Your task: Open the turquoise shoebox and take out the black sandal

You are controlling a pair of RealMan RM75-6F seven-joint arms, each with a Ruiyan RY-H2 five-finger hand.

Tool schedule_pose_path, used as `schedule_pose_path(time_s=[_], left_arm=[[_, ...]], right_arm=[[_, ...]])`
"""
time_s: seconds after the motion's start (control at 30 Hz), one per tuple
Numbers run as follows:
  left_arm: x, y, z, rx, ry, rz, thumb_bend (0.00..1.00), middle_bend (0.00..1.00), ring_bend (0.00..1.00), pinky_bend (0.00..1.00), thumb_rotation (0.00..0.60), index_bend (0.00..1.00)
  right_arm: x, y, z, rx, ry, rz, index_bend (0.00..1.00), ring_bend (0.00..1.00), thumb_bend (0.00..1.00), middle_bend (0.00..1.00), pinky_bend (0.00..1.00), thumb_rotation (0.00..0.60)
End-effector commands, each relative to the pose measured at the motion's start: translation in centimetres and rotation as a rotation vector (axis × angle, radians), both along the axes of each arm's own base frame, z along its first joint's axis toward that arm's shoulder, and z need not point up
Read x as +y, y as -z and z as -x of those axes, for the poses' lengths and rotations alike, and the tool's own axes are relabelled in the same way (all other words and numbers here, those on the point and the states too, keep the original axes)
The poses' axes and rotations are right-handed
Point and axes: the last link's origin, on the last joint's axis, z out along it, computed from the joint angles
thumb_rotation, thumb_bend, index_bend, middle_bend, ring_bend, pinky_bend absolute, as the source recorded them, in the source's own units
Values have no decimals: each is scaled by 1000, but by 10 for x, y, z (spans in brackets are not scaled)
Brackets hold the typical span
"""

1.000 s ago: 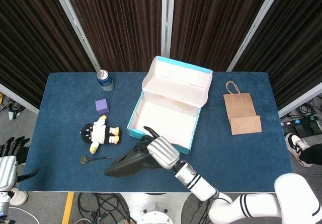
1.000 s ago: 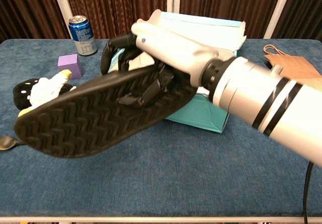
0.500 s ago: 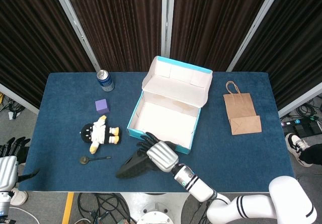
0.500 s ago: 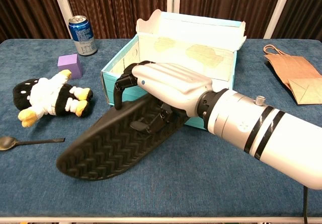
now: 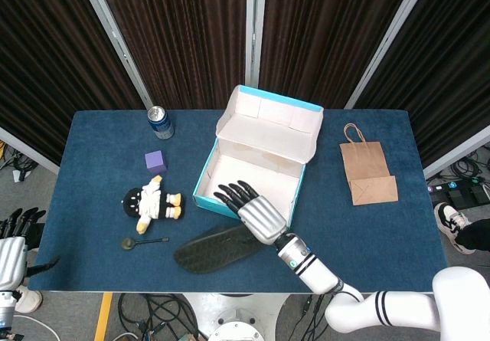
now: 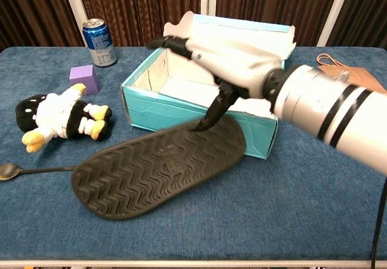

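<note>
The turquoise shoebox (image 5: 205, 180) stands open mid-table, its lid (image 5: 269, 123) leaning back and its white inside showing. The black sandal (image 5: 218, 247) lies sole up on the blue cloth just in front of the box, its tread plain in the chest view (image 6: 157, 169). My right hand (image 5: 256, 212) hovers over the box's front wall (image 6: 163, 115) with fingers spread and nothing in it. Its thumb (image 6: 211, 109) points down at the sandal's far edge. My left hand (image 5: 14, 241) hangs off the table's left edge, fingers apart, holding nothing.
A blue can (image 5: 160, 122) stands at the back left. A purple cube (image 5: 155, 162), a penguin plush (image 5: 151, 203) and a dark spoon (image 5: 142, 242) lie left of the box. A brown paper bag (image 5: 367, 174) lies flat on the right.
My right hand has let go of the sandal and moved toward the box, fingers spreading. The sandal has dropped flat onto the cloth. The left hand has stayed put.
</note>
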Motion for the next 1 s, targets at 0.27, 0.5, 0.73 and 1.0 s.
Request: schedule_pose_path(time_s=[0.27,0.5,0.73,1.0], left_arm=[[6,-1,-1,2,15,-9,0,103,22,124,600,164],[12,1,-5,8,37,-14,0,103,22,123,600,164],[15,2,-7,9,42,-16,0,103,22,123,600,164],[14,3,-8,14,30,-18,0,103,22,123,600,164]], right_arm=[[-19,-102,87,6,226,247,83,0,149,125,0,600],[11,-160,165,69,404,359,111,0,167,124,0,600],[58,-198,214,40,523,398,40,0,171,67,0,600],[90,-208,230,-13,545,437,37,0,179,71,0,600]])
